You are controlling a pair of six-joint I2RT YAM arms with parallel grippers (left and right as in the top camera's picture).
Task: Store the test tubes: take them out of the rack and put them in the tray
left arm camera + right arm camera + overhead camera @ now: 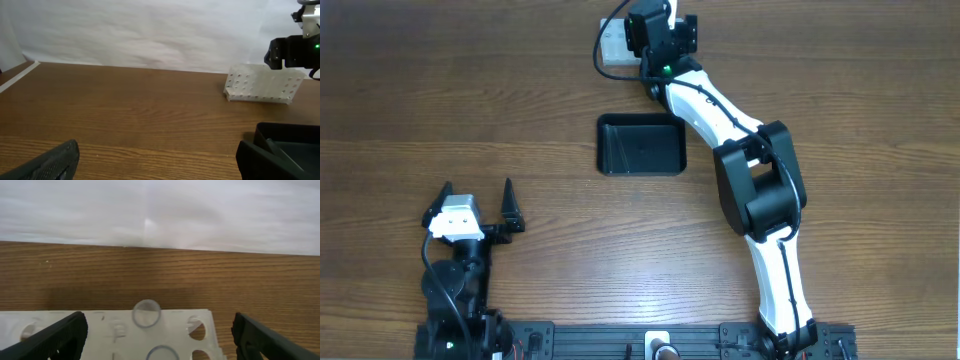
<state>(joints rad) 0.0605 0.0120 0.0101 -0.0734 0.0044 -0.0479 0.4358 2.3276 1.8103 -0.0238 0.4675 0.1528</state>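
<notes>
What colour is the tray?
The tray is black, seen best in the top view.

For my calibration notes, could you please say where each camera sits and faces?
Top view: fixed overhead, looking down on the brown wooden table; left arm and right arm show.
Left wrist view: low over the table, facing the translucent white rack and black rectangular tray; left gripper's fingers show.
Right wrist view: above the rack, facing clear test tubes; right gripper's fingers show.
All share the rack.
</notes>
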